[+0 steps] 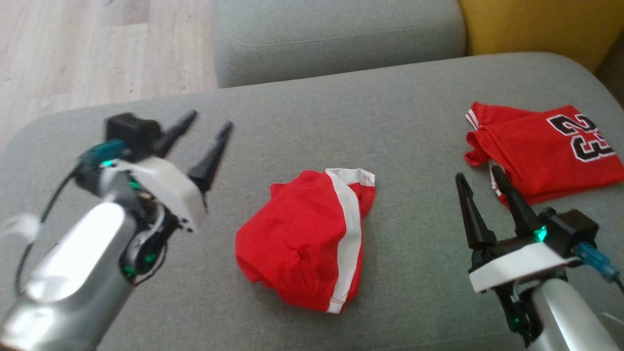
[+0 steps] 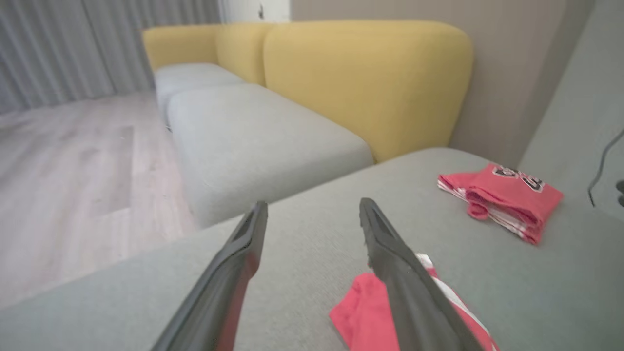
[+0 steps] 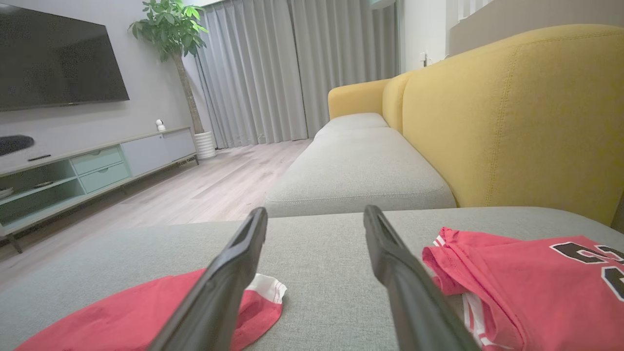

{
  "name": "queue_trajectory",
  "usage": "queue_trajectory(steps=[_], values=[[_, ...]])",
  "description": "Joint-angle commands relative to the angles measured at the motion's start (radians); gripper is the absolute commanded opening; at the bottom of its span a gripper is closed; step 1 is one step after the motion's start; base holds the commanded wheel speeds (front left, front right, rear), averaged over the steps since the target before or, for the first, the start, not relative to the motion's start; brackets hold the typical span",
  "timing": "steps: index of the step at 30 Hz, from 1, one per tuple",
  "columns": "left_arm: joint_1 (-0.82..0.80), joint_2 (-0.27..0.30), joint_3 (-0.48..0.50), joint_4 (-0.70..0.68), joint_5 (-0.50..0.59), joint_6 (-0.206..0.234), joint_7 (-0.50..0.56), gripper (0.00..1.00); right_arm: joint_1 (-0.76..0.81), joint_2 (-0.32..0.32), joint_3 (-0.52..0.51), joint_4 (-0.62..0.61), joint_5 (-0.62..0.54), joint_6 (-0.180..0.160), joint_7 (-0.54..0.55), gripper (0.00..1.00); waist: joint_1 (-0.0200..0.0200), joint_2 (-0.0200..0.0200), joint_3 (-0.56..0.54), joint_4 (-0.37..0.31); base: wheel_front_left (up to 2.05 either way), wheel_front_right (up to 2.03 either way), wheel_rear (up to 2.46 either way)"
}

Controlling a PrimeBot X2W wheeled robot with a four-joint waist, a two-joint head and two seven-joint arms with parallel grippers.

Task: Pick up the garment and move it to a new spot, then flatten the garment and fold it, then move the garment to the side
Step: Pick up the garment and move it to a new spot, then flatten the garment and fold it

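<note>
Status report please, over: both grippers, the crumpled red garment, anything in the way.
Left gripper open, empty. Right gripper open, empty. Red striped garment crumpled between them, not folded. Folded 23 jersey beside right gripper, apart from garment.

A folded red jersey (image 1: pixel 536 151) with a black, white-edged 23 lies on a wide grey seat cushion (image 1: pixel 380 107), towards its right side in the head view. Beyond it sits a second grey cushion (image 1: pixel 336 39), backed by a yellow backrest (image 3: pixel 512 107). Pale wood floor (image 1: pixel 97 48) runs alongside. Across the room hang grey curtains (image 3: pixel 273 73); a potted plant (image 3: pixel 168 29) stands beside a wall-mounted television (image 3: pixel 53 58) above a low cabinet (image 3: pixel 97 161).
</note>
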Motion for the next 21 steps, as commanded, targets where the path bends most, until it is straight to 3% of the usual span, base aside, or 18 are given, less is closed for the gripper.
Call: queue_trajectory(steps=[1, 6, 7, 11, 17, 21], values=[[0.002, 0.057, 0.078, -0.063, 0.012, 0.048, -0.039, 1.00, -0.012, -0.019, 0.004, -0.043, -0.009, -0.001, -0.002, 1.00, 0.0000, -0.0001, -0.006, 0.012, 0.00, 0.00, 0.00], [0.180, 0.079, 0.161, -0.153, -0.026, 0.157, -0.158, 1.00, 0.018, -0.016, -0.014, -0.059, -0.012, -0.001, -0.008, 1.00, 0.0000, -0.0001, -0.012, 0.031, 0.00, 0.00, 0.00], [0.180, 0.079, 0.161, -0.153, -0.026, 0.157, -0.158, 1.00, 0.018, -0.016, -0.014, -0.059, -0.012, -0.001, -0.008, 1.00, 0.0000, -0.0001, -0.012, 0.031, 0.00, 0.00, 0.00], [0.320, 0.071, 0.223, -0.192, -0.018, 0.231, -0.245, 1.00, 0.041, -0.004, -0.027, -0.065, -0.012, -0.001, -0.016, 1.00, 0.0000, -0.0001, -0.010, 0.037, 0.00, 0.00, 0.00], [0.484, -0.020, 0.334, -0.287, 0.087, 0.284, -0.262, 1.00, 0.089, 0.004, -0.045, -0.077, -0.004, -0.001, -0.022, 1.00, 0.0000, -0.0001, -0.006, 0.049, 0.00, 0.00, 0.00], [0.550, -0.091, 0.381, -0.309, 0.149, 0.265, -0.263, 1.00, 0.097, 0.000, -0.051, -0.082, -0.005, -0.001, -0.016, 1.00, 0.0000, -0.0001, -0.003, 0.055, 0.00, 0.00, 0.00]])
